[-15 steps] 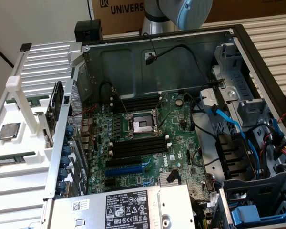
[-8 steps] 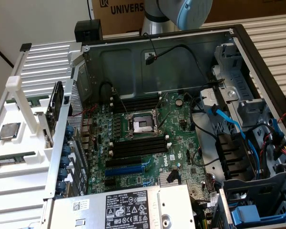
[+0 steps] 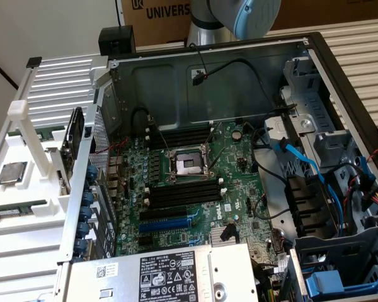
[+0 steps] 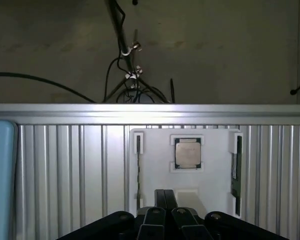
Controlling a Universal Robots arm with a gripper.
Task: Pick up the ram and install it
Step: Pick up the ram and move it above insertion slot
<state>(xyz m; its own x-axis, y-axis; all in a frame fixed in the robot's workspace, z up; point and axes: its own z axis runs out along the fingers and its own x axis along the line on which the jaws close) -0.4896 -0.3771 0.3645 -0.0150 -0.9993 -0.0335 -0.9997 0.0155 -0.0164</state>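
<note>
the step in hand reads as the approach to the pick: nothing is lifted yet. in the wrist view the gripper has its jaws pressed together with nothing between them, and it looks out across the ribbed table toward the white holder. the ram lies in a narrow slot along one edge of that holder, just beside the square cpu chip, and it is apart from the fingertips. in the exterior view the holder sits outside the computer case at the exterior view's left, with the ram upright in its slot, while the arm stands behind the case, well apart from it. on the motherboard the black memory slots look empty, so installing has not begun. as a judgement, the pick calls for parted jaws, set square across the thin stick, and a straight lift so the board does not catch on the slot walls; a skewed grip could tilt it.
</note>
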